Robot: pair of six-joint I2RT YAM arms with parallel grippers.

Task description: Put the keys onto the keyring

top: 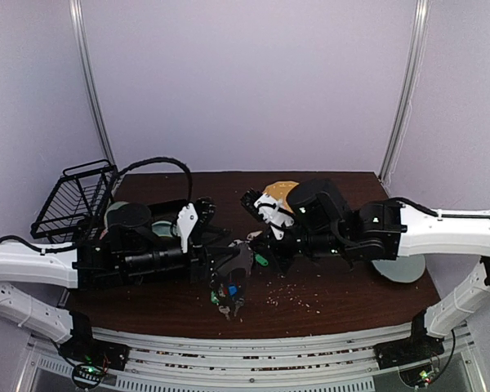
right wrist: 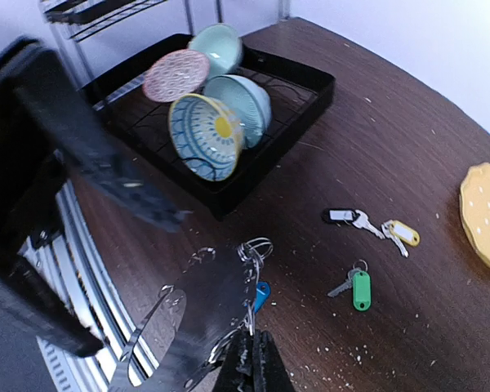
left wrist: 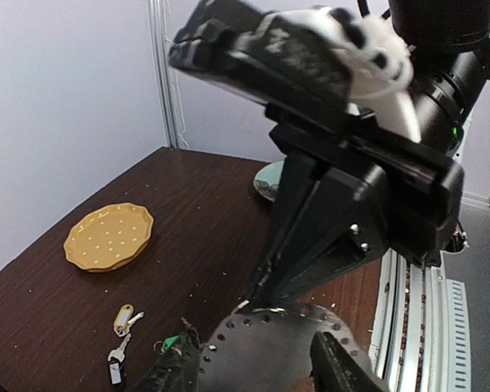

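From the top camera, both arms reached in over the middle of the dark tabletop (top: pixel 335 290). The left end effector (top: pixel 233 274) and the right end effector (top: pixel 255 250) met at the grey keyring (top: pixel 238 263), a little near of centre. A small bunch of keys (top: pixel 227 300) with a blue tag sat directly on its near side; I could not tell whether it hung or lay flat. A green-tagged key (top: pixel 261 260) sat just right of the keyring. A black dish rack (top: pixel 69 200) stood at the far left. An orange dotted plate (top: pixel 279 190) sat far of centre, and a pale plate (top: pixel 402 268) lay at the right under the right arm.

In the left wrist camera, the left end effector (left wrist: pixel 257 371) stood half spread, with the keyring (left wrist: pixel 261 347) in front of its open fingertips. The keyring showed as a flat grey round with small holes along its rim. On the tabletop beyond lay a cream-tagged key (left wrist: pixel 124 318), a black-tagged key (left wrist: pixel 116 367) and the green-tagged key (left wrist: pixel 170 343), all apart from the keyring.

In the right wrist camera, the right end effector (right wrist: pixel 249 367) had its fingers pressed together, with the tips at the keyring's edge (right wrist: pixel 200 314). I could not tell whether they nipped anything thin. The blue tag (right wrist: pixel 261 296) peeked from under the keyring, beside some wire loops (right wrist: pixel 257 247). The black-tagged key (right wrist: pixel 343 216), cream-tagged key (right wrist: pixel 402 233) and green-tagged key (right wrist: pixel 360 290) lay loose on the tabletop. The dish rack (right wrist: pixel 302 90) held bowls (right wrist: pixel 208 135).
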